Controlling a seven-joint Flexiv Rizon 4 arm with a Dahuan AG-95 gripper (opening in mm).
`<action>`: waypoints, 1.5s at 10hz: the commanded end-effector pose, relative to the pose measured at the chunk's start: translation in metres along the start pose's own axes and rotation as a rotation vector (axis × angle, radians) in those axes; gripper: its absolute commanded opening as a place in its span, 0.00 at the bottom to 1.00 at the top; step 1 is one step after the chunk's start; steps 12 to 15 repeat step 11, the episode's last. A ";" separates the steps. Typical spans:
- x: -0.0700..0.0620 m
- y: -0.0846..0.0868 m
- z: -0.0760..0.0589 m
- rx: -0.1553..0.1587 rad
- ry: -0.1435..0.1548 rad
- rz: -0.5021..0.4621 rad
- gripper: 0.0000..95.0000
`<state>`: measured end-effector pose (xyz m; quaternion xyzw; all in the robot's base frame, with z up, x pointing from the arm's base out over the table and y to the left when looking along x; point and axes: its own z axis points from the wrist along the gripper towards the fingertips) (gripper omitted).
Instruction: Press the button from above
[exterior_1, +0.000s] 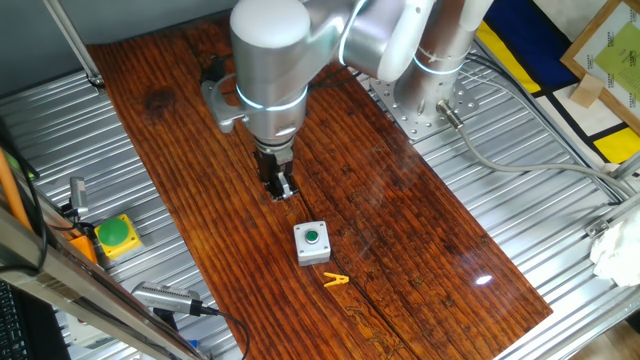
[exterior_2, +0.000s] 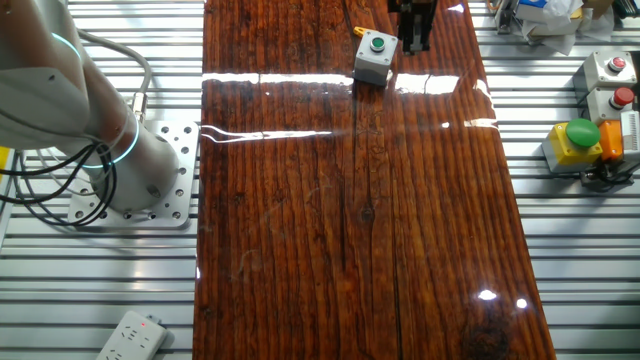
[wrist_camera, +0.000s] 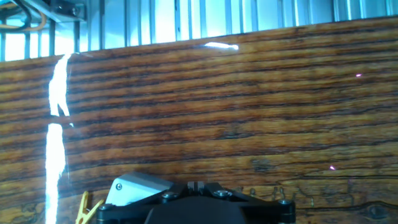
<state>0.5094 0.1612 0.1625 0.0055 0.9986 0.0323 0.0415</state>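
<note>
Left edge first: a yellow-housed green button (exterior_1: 115, 236) sits off the wood on the metal slats. Moving right, the gripper (exterior_1: 281, 187) hangs over the board's middle, short of the button (exterior_1: 312, 237), clearly apart from it. Its fingers' state, closed. The button's grey box (exterior_1: 311, 244) rests near the board's middle, a yellow clip (exterior_1: 336, 280) just beside it.

Button (exterior_1: 312, 237) on table (exterior_1: 420, 220), peg (exterior_1: 336, 281) just beside it
</note>
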 end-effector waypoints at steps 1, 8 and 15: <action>0.005 0.000 0.003 -0.001 -0.015 0.001 0.00; 0.015 -0.002 0.005 0.013 -0.005 0.010 0.00; 0.015 -0.002 0.004 0.012 -0.002 0.003 0.00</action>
